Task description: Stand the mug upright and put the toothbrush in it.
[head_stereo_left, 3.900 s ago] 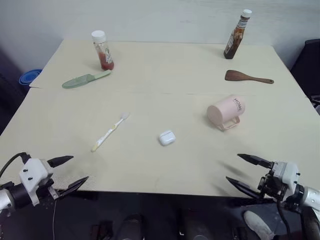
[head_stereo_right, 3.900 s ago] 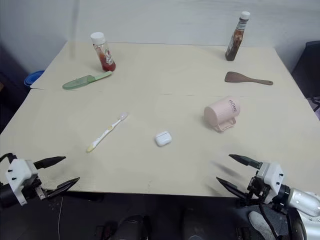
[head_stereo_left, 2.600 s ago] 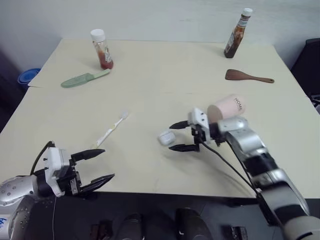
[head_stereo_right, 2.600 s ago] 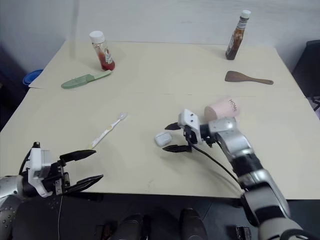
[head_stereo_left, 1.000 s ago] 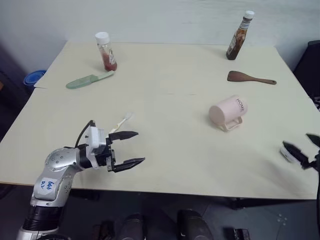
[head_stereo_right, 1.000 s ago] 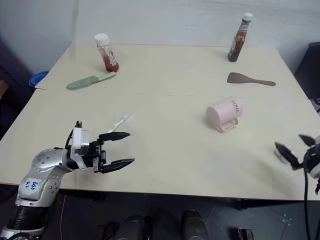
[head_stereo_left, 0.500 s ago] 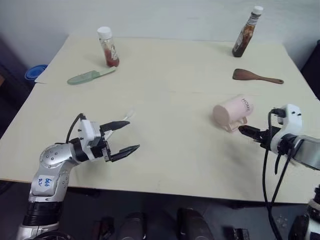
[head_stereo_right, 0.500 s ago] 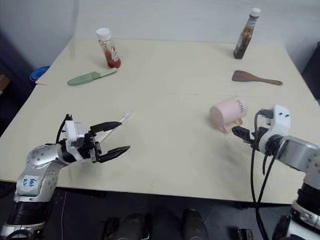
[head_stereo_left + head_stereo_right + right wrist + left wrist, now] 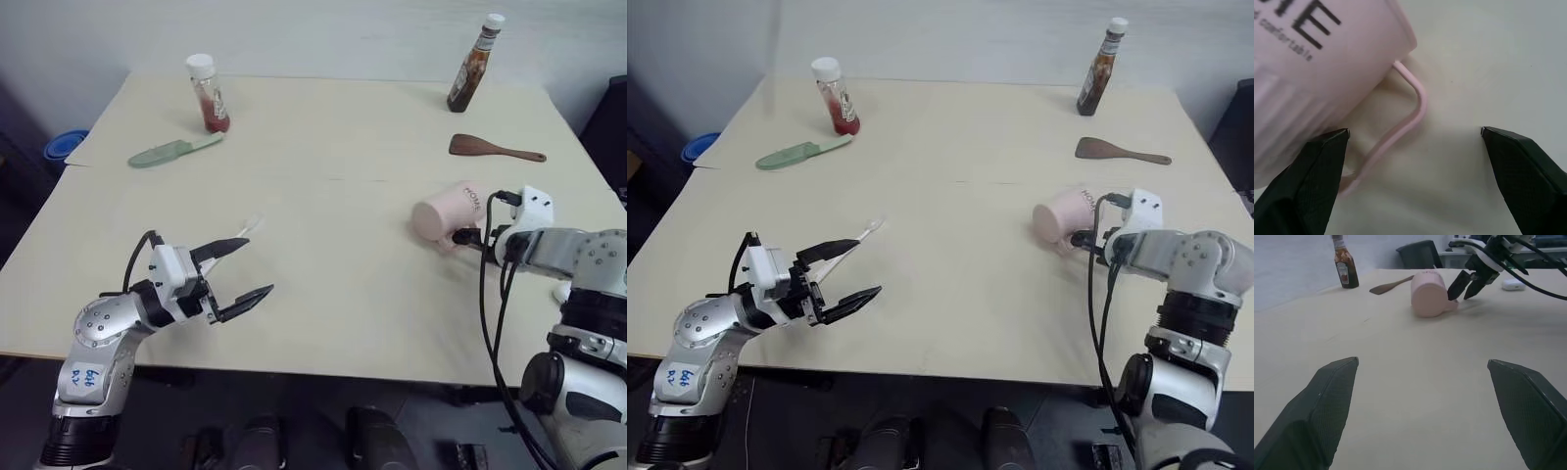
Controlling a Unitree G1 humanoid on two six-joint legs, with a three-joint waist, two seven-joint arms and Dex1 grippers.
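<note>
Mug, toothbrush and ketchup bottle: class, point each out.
mug [image 9: 439, 215], left eye view, pink side wall.
toothbrush [image 9: 867, 228], right eye view, white bristled head.
ketchup bottle [image 9: 208, 98], left eye view, glass body.

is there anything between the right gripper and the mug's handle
Nothing visible. The right gripper is open right at the mug, which lies on its side, with its handle between the fingers and only bare table around it.

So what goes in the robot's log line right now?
mug: on its side | toothbrush: flat on table | right claw: open at mug handle | left claw: open
</note>
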